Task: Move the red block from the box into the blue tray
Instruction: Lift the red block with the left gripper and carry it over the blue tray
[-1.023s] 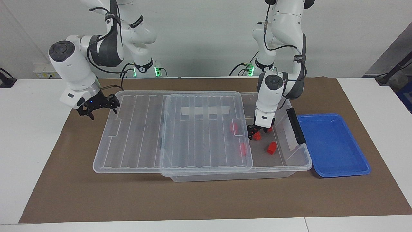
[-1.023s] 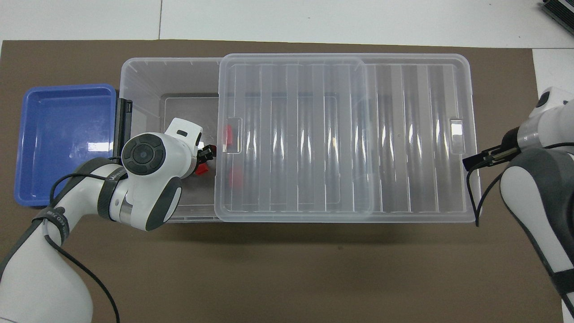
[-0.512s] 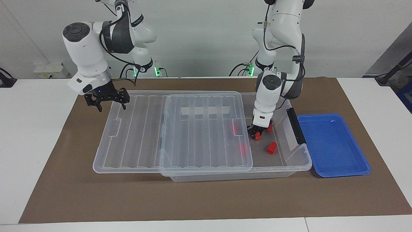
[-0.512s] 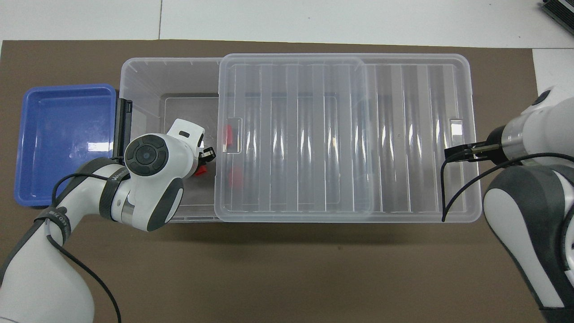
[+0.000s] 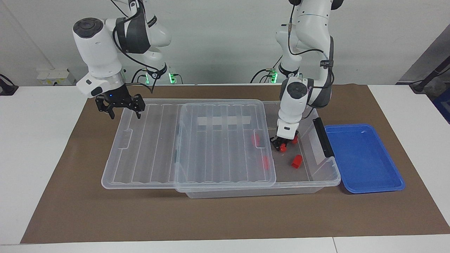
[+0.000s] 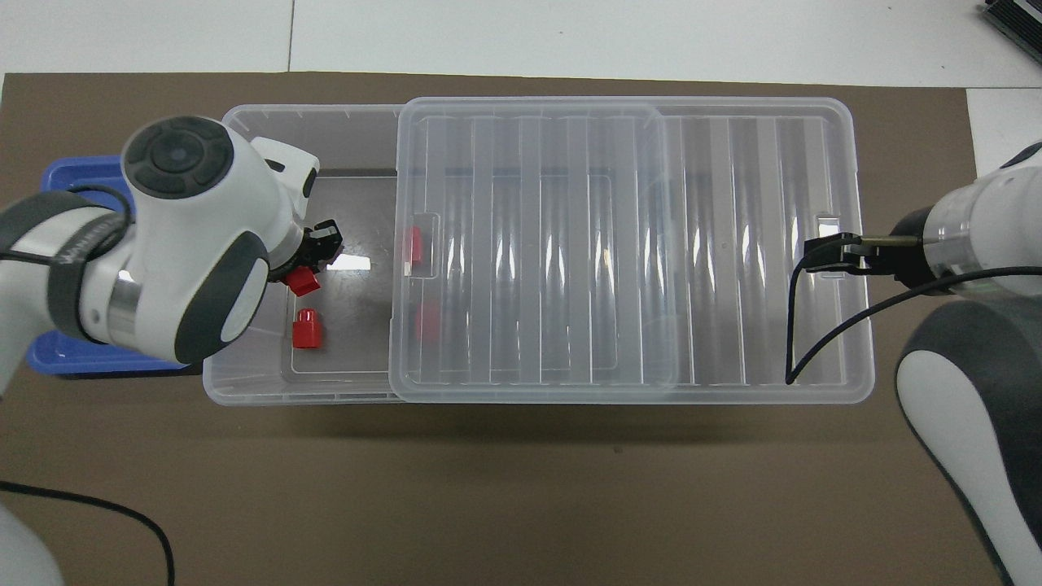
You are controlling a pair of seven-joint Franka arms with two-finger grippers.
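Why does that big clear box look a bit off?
The ribbed translucent lid sits slid sideways on the large clear plastic storage box, overhanging toward the right arm's end and uncovering the end by the shallow blue plastic tray. Nothing looks spilled.

No lettering, label, brand, number or sign can be read on anything here. The band [image 6: 81, 244] round the left arm carries small print, but it is too small to make out.
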